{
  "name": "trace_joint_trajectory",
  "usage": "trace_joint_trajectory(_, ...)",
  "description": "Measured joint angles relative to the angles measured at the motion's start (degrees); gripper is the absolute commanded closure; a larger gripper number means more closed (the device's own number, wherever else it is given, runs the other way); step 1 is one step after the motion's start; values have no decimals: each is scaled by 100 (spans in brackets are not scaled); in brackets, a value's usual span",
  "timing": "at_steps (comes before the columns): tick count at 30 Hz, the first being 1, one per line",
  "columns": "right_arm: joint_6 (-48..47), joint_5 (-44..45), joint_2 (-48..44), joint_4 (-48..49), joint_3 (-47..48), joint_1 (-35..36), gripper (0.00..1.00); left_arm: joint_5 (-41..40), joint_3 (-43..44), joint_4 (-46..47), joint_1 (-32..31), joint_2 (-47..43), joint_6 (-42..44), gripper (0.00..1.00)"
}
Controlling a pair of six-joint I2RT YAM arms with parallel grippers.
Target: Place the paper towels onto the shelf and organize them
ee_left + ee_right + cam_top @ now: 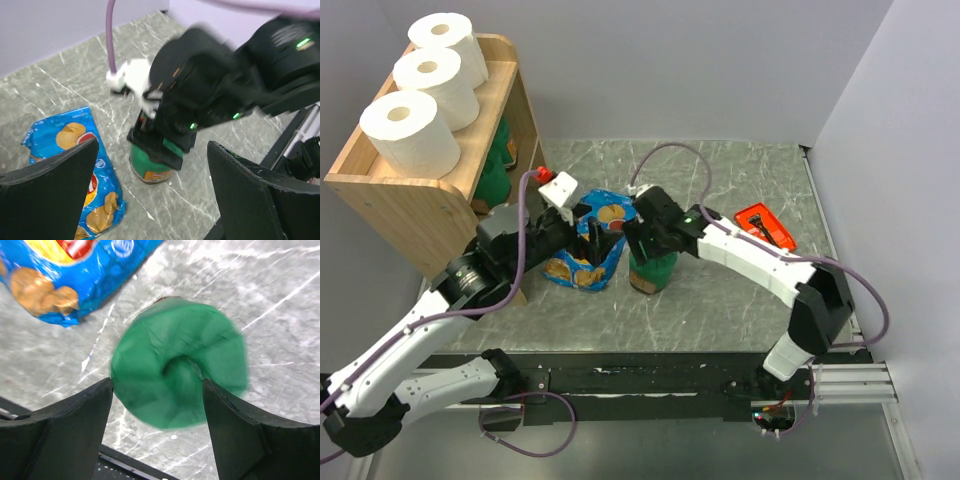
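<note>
Handover, seemingly: right gripper [157,390] stood parted above the dark green paper roll [150,350] mid-worktop [720,290]; the wide-open, empty left gripper [152,144] should grasp next.

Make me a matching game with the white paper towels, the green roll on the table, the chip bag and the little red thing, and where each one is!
Things:
1 white paper towels
2 green roll
3 chip bag
4 red-orange object

Places:
A alone on the right side of the table
B on the top tray of the shelf
C lying in the middle of the table
D standing just right of the chip bag

Pairs: 1-B, 2-D, 3-C, 4-A
</note>
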Motion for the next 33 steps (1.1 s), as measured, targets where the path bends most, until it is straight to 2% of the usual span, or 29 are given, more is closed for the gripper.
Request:
trace_joint_trajectory(4, -2, -271, -564, 39, -26, -313, 21, 85, 350, -271, 0, 439, 4, 4)
trace_joint_trajectory(9, 46, -699, -1366, 319, -363, -1215, 24, -136, 623, -466, -142, 962, 76, 3)
trace_joint_trajectory(13, 166, -813, -1818, 413, -807, -2000, 24, -688, 654, -564, -599, 1408, 219, 2)
trace_joint_trajectory(18, 310, -1071, -2194, 525, -1593, -2667, 24, -1294, 964, -728, -1231, 2518, 348, 1)
trace_joint_trajectory(25, 568, -1355, -2850, 737, -2719, -3298, 23, -1421, 1176, -940, -1416, 3576, 385, 4)
trace_joint_trajectory(33, 570, -1528, -3187, 898, -2942, -3823, 23, -1423, 1606, -1010, -1563, 4341, 487, 9)
